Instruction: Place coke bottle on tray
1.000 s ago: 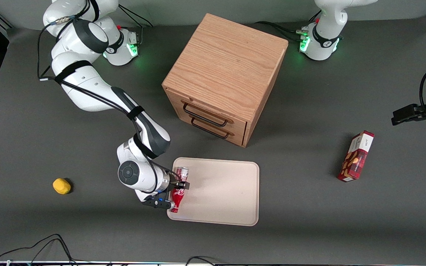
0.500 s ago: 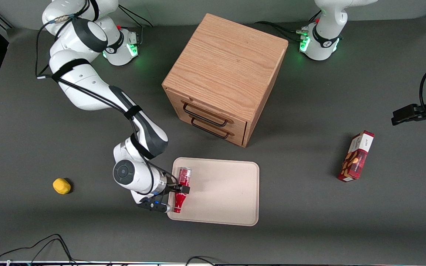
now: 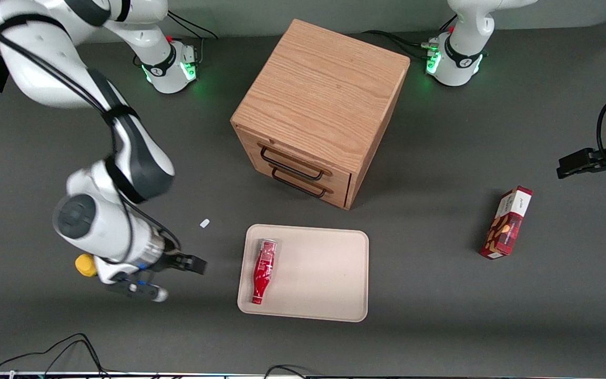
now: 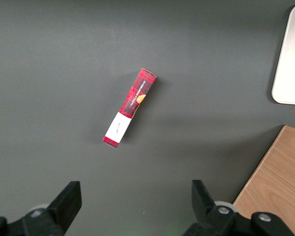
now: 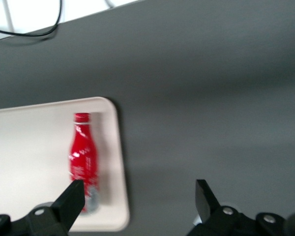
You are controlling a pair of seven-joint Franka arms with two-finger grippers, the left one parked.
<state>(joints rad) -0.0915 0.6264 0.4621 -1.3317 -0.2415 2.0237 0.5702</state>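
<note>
The coke bottle lies on its side on the cream tray, near the tray's end toward the working arm, its red cap nearer the front camera and its silvery base farther. It also shows in the right wrist view, lying on the tray beside the rim. My right gripper is open and empty, off the tray toward the working arm's end of the table, apart from the bottle. In the right wrist view the gripper hangs over bare table beside the tray's edge.
A wooden drawer cabinet stands farther from the front camera than the tray. A red snack box lies toward the parked arm's end, also in the left wrist view. A yellow object sits by my wrist. A small white scrap lies on the table.
My gripper has let go of the coke bottle, which now lies on the tray. The arm has drawn back off the tray toward the working arm's end of the table.
</note>
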